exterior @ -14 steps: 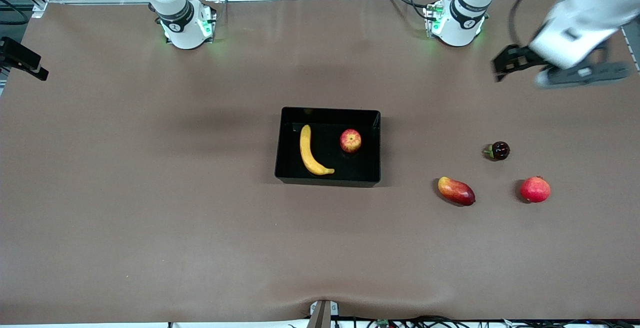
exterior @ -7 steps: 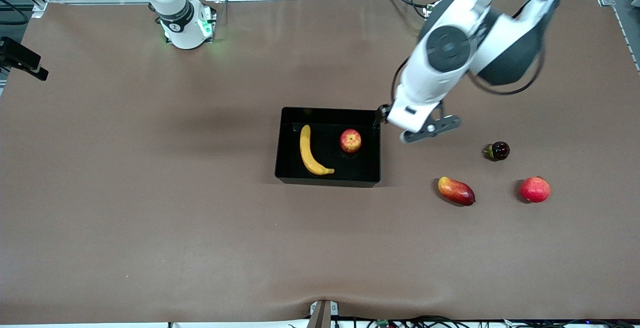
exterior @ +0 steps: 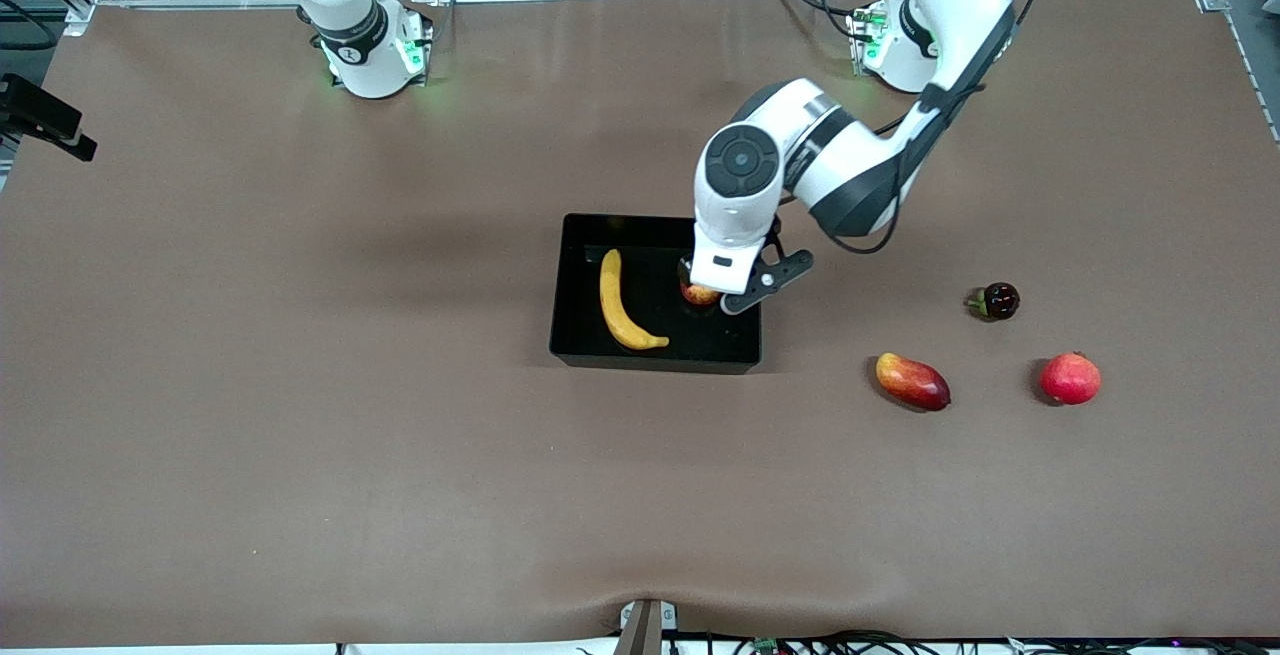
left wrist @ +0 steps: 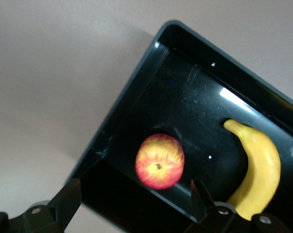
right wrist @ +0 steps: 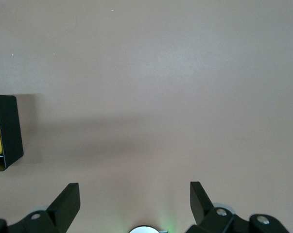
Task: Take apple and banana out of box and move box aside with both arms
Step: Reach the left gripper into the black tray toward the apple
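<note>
Fruit sits in the black tray (exterior: 580, 335) in the middle of the brown table (exterior: 300, 385): a curved yellow banana (exterior: 620, 305) and a small red-and-yellow apple (exterior: 697, 294), apart from each other on the glossy floor. The left gripper (left wrist: 136, 204) hangs right over the apple, fingers (left wrist: 66, 201) spread wide and holding nothing; in the left wrist view the apple (left wrist: 160, 161) lies between them and below, while the banana (left wrist: 258, 174) is off to one side of the gripper, toward the right arm's end of the tray. From the front, the left arm's wrist covers most of the apple.

Well away from that gripper, toward the left arm's end of the table, lie three more fruits: an oval red-yellow mango (exterior: 912, 381), a round red pomegranate-like fruit (exterior: 1070, 378), and a small dark one (exterior: 998, 300).

The right arm waits back by its base. The right gripper (right wrist: 135, 204) is released too, its fingers (right wrist: 67, 200) wide over bare table, with one corner of the tray (right wrist: 8, 131) showing off to its side.
</note>
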Controlling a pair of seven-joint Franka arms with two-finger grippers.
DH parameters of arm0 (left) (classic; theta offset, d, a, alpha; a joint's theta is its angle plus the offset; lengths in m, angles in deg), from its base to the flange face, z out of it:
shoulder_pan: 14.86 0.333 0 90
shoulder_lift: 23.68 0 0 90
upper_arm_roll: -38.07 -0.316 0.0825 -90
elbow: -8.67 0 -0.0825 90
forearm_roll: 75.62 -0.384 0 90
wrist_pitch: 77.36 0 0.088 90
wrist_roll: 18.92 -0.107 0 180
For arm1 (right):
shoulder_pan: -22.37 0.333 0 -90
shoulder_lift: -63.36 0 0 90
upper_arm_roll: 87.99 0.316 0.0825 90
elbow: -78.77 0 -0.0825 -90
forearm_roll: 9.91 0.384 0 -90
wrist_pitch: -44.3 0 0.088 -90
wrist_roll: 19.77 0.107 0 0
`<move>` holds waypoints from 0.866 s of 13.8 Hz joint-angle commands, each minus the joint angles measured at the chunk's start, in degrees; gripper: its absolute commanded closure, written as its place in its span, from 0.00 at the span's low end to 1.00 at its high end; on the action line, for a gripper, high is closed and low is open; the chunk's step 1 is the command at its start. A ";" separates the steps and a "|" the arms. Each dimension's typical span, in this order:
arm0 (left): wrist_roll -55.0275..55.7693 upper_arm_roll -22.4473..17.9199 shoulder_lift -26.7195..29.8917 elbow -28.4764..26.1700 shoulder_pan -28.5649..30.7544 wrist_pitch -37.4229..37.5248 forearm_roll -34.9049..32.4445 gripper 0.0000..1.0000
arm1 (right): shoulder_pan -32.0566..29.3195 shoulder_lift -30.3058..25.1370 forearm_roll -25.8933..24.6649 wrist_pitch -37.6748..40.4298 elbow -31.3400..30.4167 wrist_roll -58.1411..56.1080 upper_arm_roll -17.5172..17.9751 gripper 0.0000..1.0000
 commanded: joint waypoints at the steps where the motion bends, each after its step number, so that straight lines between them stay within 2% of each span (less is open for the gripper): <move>1: 4.15 0.22 -2.93 -0.13 -0.87 -2.74 -3.06 0.00 | -0.89 0.63 -0.41 0.87 1.21 -0.06 0.59 0.00; 4: 4.68 0.22 -6.19 -0.74 -1.67 -4.67 -4.55 0.00 | -0.89 0.63 -0.41 0.87 1.21 -0.06 0.59 0.00; 12: 7.41 0.05 -10.33 -2.50 -2.72 -9.68 -7.54 0.00 | -0.89 0.63 -0.50 0.78 1.30 -0.15 0.59 0.00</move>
